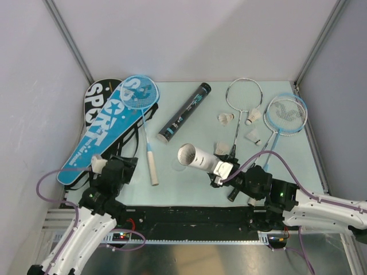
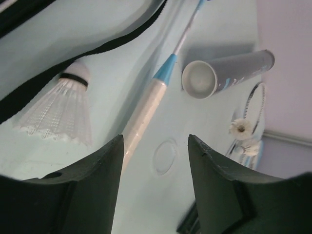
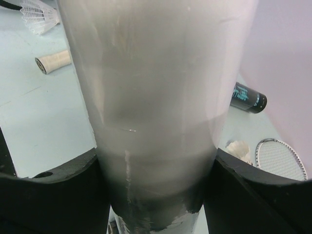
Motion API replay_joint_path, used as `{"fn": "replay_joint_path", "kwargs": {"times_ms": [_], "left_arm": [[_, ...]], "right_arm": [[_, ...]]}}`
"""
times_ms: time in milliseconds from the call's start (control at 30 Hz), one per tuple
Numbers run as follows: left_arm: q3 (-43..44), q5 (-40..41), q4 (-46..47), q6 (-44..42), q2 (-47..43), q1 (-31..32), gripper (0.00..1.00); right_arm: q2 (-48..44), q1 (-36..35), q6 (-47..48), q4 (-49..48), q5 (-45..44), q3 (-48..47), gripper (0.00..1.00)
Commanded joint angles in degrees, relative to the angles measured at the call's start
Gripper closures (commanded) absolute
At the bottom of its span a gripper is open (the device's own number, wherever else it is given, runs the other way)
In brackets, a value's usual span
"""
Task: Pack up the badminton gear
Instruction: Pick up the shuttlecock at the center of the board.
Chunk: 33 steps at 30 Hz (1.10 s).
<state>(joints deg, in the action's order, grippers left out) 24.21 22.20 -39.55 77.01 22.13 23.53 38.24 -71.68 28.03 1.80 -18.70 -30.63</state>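
White tube (image 1: pixel 195 156), open mouth facing left, sits front-centre over the table (image 1: pixel 189 189), its base clamped in R gripper (image 1: pixel 221 171). L gripper (image 2: pixel 156 144), fingers apart w/ nothing between, hovers beside a shuttlecock (image 2: pixel 61 109) at blue cover's (image 1: pixel 97 134) edge.

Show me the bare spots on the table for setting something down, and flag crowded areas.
Bare table lies along the near edge between the left blue racket's handle and the white tube, and at the back between that racket's head and the black tube. Crowded: right side around the silver racket and shuttlecocks; left side under the SPORT covers.
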Motion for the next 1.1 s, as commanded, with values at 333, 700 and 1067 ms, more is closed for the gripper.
{"fn": "replay_joint_path", "kwargs": {"times_ms": [333, 700, 1067], "left_arm": [[-9.50, 1.79, -2.41, 20.22, -5.34, -0.40, 0.37], [-4.44, 6.44, -4.40, 14.79, -4.23, -0.39, 0.34], [-1.91, 11.19, -12.34, 12.59, -9.70, -0.38, 0.33]], "right_arm": [[0.17, -0.29, 1.99, -5.40, 0.82, 0.22, 0.53], [2.08, -0.34, 2.98, -7.92, 1.64, 0.12, 0.53], [2.39, -0.47, 3.11, -8.52, 2.52, 0.09, 0.53]]}}
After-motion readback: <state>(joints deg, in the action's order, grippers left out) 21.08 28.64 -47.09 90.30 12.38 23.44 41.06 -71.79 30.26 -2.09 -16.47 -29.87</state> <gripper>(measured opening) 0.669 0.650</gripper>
